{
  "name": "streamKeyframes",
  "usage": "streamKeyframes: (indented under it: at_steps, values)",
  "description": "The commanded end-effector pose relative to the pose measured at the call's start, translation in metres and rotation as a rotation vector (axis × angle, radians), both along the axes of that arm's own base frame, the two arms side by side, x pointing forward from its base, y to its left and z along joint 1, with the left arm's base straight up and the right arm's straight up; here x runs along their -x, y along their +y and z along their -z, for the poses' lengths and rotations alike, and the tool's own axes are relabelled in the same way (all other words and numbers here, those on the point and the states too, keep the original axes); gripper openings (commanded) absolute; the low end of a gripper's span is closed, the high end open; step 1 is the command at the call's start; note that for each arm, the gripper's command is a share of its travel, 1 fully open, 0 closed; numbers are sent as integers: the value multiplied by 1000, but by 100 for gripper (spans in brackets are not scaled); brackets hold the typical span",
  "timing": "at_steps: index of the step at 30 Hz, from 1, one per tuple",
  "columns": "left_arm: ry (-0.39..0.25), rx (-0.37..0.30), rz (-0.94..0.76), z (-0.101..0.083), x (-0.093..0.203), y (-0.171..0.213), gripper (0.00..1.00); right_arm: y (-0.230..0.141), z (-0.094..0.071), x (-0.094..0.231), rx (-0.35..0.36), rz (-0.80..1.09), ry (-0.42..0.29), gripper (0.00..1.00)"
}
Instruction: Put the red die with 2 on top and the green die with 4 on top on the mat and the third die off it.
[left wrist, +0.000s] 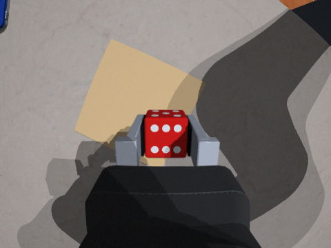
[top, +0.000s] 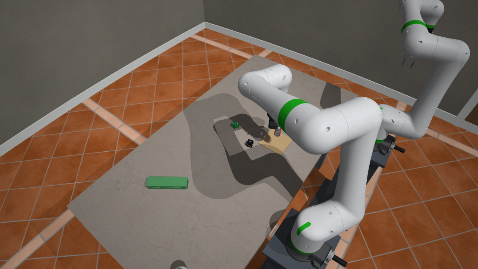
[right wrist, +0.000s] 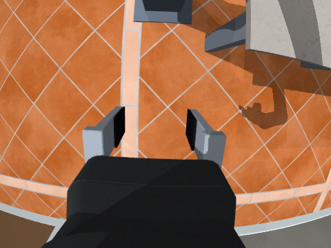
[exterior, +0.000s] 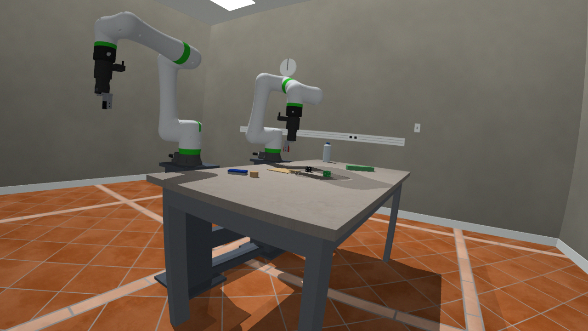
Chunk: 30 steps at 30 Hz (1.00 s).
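Observation:
My left gripper (left wrist: 165,127) (top: 277,131) (exterior: 286,146) is shut on the red die (left wrist: 166,141), above the table near the mat's edge. In the left wrist view the die's upward face shows 6 and a side face shows 5. The tan mat (top: 282,145) (exterior: 278,169) (left wrist: 131,89) lies flat, with no die resting on it. The green die (top: 235,124) (exterior: 326,173) and the black die (top: 250,143) (exterior: 308,169) rest on the table off the mat. Their top numbers are too small to tell. My right gripper (right wrist: 155,120) (top: 408,61) (exterior: 106,102) is open and empty, high beyond the table's edge.
A green block (top: 167,182) (exterior: 359,168) lies apart from the dice. A blue block (exterior: 237,170) (left wrist: 3,14) and a small tan cylinder (exterior: 254,174) lie on the table (top: 207,227) (exterior: 262,197). A white bottle (exterior: 326,153) stands at the far side in the exterior view.

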State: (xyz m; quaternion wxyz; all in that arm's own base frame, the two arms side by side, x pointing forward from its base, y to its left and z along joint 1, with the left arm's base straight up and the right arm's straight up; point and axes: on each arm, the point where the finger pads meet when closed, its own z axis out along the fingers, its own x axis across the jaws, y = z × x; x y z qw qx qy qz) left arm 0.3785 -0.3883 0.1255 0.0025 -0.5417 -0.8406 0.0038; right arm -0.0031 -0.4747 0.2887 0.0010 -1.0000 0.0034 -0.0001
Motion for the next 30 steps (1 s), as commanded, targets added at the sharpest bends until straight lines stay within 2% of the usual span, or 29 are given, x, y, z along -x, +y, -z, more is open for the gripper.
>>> streamKeyframes:
  at_steps: [1,5,9,30]
  values:
    - [-8,-4,-141,0,6,-1,57,0,-1,0,2,0,0,100]
    - [-8,-5,-265,1,12,0,57,0,-1,0,2,0,0,100]
    - [-7,-5,-318,1,14,0,57,0,-1,0,2,0,0,100]
    - [-8,-5,-326,5,14,0,57,0,-1,0,2,0,0,100]
